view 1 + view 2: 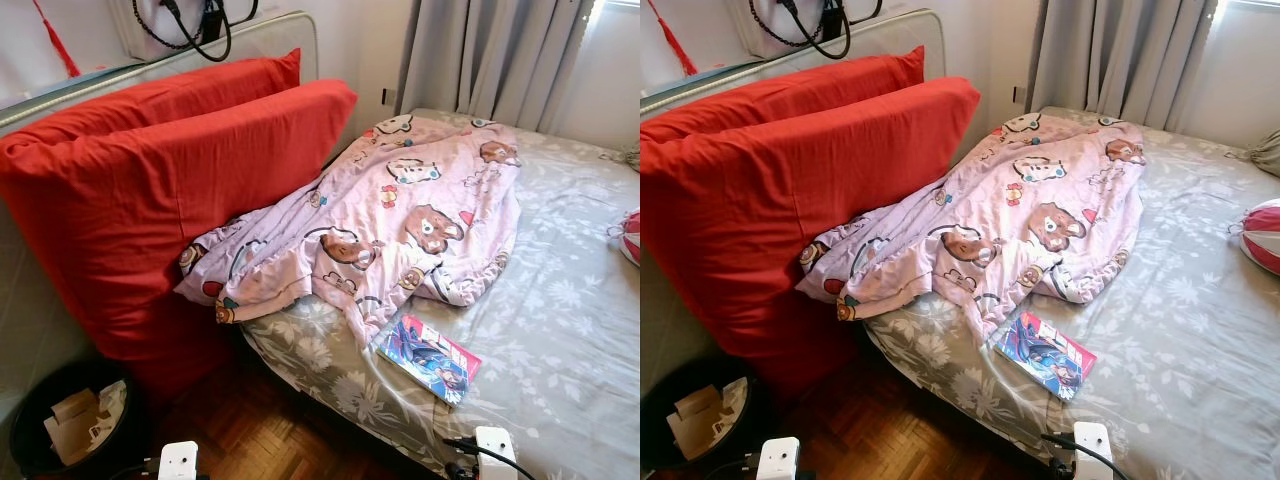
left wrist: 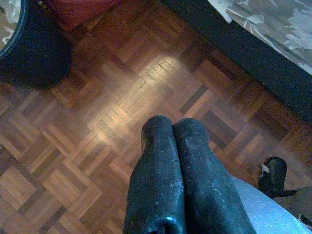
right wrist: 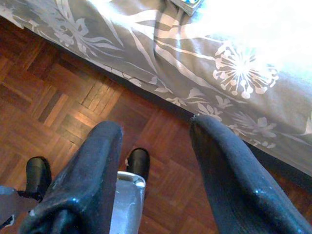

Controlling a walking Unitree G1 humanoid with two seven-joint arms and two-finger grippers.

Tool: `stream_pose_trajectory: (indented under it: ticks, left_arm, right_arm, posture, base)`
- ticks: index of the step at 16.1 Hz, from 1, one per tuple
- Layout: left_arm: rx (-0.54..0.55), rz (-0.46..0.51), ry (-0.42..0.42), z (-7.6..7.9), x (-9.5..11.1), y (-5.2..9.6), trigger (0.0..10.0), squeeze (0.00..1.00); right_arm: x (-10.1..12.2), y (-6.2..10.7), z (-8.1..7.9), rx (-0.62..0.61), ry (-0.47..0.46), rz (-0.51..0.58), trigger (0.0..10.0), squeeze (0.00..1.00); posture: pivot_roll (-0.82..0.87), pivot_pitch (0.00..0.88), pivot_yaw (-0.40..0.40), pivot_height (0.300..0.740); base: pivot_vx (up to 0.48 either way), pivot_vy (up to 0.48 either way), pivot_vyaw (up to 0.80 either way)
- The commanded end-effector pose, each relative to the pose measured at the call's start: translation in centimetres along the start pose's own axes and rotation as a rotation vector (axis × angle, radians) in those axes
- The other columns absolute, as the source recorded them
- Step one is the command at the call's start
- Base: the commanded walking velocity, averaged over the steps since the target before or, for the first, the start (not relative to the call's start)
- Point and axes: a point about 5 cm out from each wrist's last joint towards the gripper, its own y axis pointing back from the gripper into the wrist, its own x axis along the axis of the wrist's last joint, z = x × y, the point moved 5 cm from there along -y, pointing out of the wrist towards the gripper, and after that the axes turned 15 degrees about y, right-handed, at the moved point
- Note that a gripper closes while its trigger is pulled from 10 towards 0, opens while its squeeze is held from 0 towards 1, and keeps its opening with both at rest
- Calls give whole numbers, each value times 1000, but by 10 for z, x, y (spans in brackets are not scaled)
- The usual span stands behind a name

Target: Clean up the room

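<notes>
Pink blanket (image 1: 400, 215) lay crumpled on the bed (image 1: 560, 300), comic book (image 1: 428, 357) beside it, 2 red pillows (image 1: 170, 190) leaning nearby. Left gripper (image 2: 173, 134) hung closed over the parquet floor (image 2: 97, 122); right gripper (image 3: 156, 141) hung open, empty.

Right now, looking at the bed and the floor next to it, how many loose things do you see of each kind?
Red pillows: 2
Pink bear-print blanket: 1
Comic book: 1
Black waste bin: 1
Red and white item at the bed's right edge, only partly in view: 1
Total: 6
</notes>
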Motion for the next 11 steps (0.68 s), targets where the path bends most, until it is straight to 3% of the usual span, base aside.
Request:
stream_pose_trajectory:
  ticks: [1, 4, 6, 11]
  left_arm:
    - [16, -31, -5, -6, -8, 2, 10000, 0]
    - [13, -28, -3, -3, -6, 1, 10000, 0]
    - [9, -21, 0, -1, -4, 0, 10000, 0]
    - [10, -20, 4, 0, -4, 0, 10000, 0]
  right_arm:
    - [1, 0, 0, 0, -3, 7, 10000, 0]
    - [1, 0, 0, 2, -7, 5, 10000, 0]
    - [1, 0, 0, 2, -9, 5, 10000, 0]
    - [3, 0, 0, 0, -4, 14, 10000, 0]
  posture:
    - [56, 0, 19, 740]
    - [57, 0, 13, 740]
    - [58, 0, 11, 740]
    - [59, 0, 6, 740]
  base:
    - [0, 0, 0]
    - [0, 0, 0]
    - [0, 0, -784]
    - [0, 0, 0]
